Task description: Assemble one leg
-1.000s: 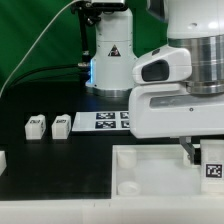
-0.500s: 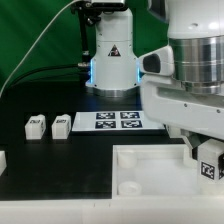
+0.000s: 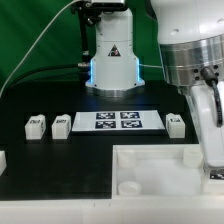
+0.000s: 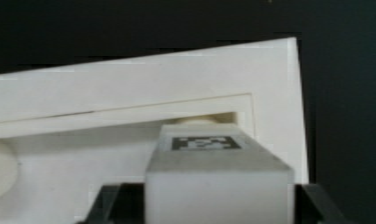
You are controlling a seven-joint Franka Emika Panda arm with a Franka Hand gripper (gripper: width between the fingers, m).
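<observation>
In the wrist view my gripper (image 4: 217, 206) is shut on a leg (image 4: 213, 172), a white block with a black-and-white tag on its end. The dark fingers (image 4: 117, 205) press its two sides. The leg stands in a corner of the large white tray-like piece (image 4: 96, 90), close to a round socket (image 4: 203, 122). In the exterior view the gripper (image 3: 213, 160) is low at the right over that piece (image 3: 150, 165); the held leg is mostly hidden there. Three more legs stand on the black table: two on the left (image 3: 36, 125) (image 3: 61, 125) and one on the right (image 3: 176, 124).
The marker board (image 3: 118, 121) lies flat between the loose legs. A white tower with a lit blue base (image 3: 111, 60) stands behind it. Another white part (image 3: 2, 158) shows at the exterior view's left edge. A green backdrop is behind.
The gripper has turned in place, uncovering the marker board's right end and the leg beside it. The held leg has stayed at the tray piece's right end.
</observation>
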